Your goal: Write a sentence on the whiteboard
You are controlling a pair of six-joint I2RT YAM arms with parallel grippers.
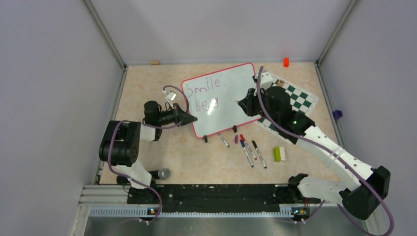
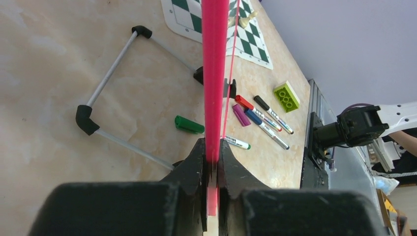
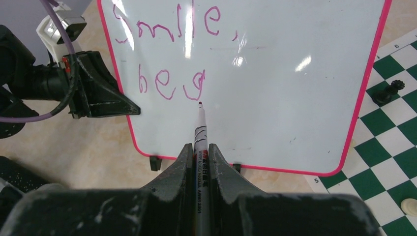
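Glossy, pink-rimmed, round-cornered whiteboard point(image 3: 285, 98) bears thin purple lettering point(image 3: 164, 81).

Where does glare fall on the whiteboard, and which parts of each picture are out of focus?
Right wrist view: bright glare spots on the whiteboard, one streak crossing the sentence, yet it is readable; the right claw is soft toward the bottom. Top external view: one small glare patch near the lower line. Left wrist view: no glare; the left claw is soft, the loose markers sharp.

Glossy whiteboard point(image 3: 275, 98); matt, marble-patterned table point(image 1: 187, 157), perhaps laminate.
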